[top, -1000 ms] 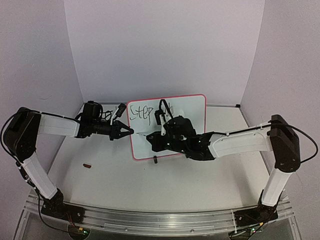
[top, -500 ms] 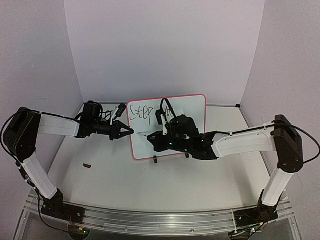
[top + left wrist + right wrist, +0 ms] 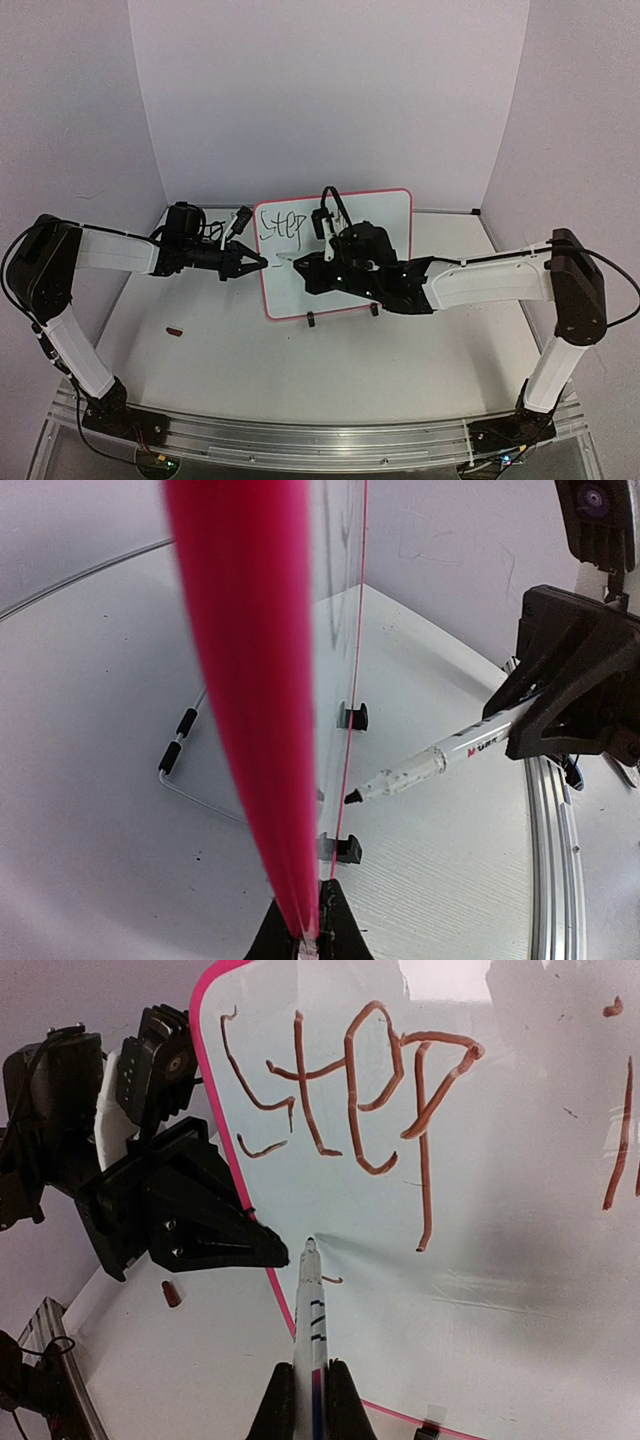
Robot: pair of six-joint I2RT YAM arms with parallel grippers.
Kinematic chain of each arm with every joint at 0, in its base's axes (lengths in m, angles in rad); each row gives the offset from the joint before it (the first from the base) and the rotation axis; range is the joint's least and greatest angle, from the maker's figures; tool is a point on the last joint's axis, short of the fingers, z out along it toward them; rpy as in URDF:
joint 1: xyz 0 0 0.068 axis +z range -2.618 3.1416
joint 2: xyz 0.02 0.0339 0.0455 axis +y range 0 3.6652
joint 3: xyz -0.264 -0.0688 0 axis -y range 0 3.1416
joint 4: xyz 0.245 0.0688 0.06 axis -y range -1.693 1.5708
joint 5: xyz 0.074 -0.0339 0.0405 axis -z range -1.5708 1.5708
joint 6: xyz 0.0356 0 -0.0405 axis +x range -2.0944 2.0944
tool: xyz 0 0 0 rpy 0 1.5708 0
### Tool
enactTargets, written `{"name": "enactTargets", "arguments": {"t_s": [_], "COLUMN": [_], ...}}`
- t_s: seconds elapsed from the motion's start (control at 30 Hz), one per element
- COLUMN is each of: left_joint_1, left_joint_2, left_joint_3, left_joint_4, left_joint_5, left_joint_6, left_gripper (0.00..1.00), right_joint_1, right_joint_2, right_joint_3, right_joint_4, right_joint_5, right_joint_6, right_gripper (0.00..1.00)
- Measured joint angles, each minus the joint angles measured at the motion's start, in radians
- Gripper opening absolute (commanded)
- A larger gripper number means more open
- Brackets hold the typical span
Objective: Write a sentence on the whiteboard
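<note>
Your thin dark handwritten sentence (image 3: 350, 1090) so far reads "Step", with a few strokes further right. It sits high on the glossy white rounded-corner whiteboard (image 3: 385, 215) with the thin pink border. That whiteboard stands upright mid-desk on two small black clips (image 3: 311, 319).

Since a second ago your right pincer (image 3: 305, 1400) has slid left and up across the board, still hiding its lower right corner. It is closed tight on a slim white plastic marker (image 3: 310, 1310), whose dark tip now lies under the "S", just beside a short fresh mark.

Your left pincer (image 3: 262, 262) has not moved and pinches the board's left edge.

A small reddish-brown cap (image 3: 175, 331) lies on the pale matte desk (image 3: 300, 370).
</note>
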Motion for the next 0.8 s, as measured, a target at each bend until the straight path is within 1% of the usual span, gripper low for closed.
{"name": "enactTargets", "arguments": {"t_s": [0.47, 0.8], "left_joint_1": [0.000, 0.000], "left_joint_2": [0.000, 0.000], "left_joint_3": [0.000, 0.000], "left_joint_4": [0.000, 0.000], "left_joint_5": [0.000, 0.000], "left_joint_6": [0.000, 0.000], "left_gripper": [0.00, 0.00], "right_joint_1": [-0.002, -0.002], "right_joint_2": [0.005, 0.029], "right_joint_3": [0.021, 0.021], "right_joint_4": [-0.053, -0.091], "right_joint_5": [0.011, -0.015], "right_joint_6": [0.001, 0.011], "right_gripper": [0.00, 0.00]}}
